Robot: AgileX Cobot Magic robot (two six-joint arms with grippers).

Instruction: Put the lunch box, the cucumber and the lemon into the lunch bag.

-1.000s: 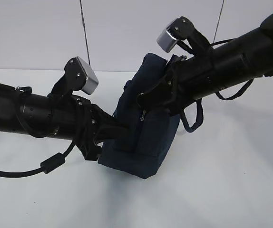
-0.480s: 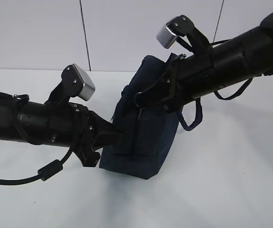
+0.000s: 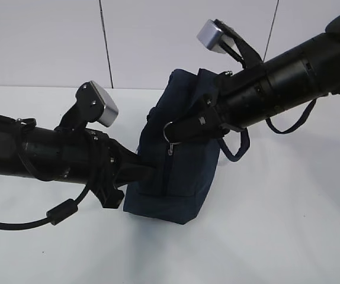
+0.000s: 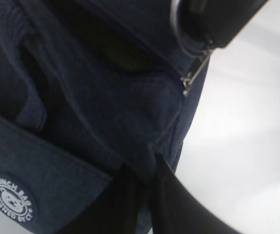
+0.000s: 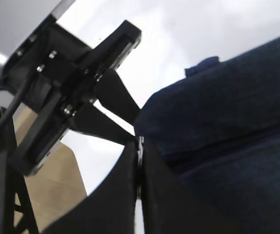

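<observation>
Left pincer [image 3: 151, 171] clamped on lunch bag [image 3: 179, 177] fabric low, bag upright on bench [image 3: 276, 236]. Right pincer [image 3: 175, 135] closed on zipper ring pull [image 4: 179, 24]. Keep left anchored, draw pull along zipper line steadily.

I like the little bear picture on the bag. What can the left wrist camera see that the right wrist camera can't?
Only the left wrist view shows the round white bear logo; both views show the metal ring zipper pull, gripped by the right gripper. Only the right wrist view shows the left arm's black gripper from outside, pinching the bag's edge, and a brown cardboard-coloured surface. Both show the dark navy fabric lunch bag and the white table.
</observation>
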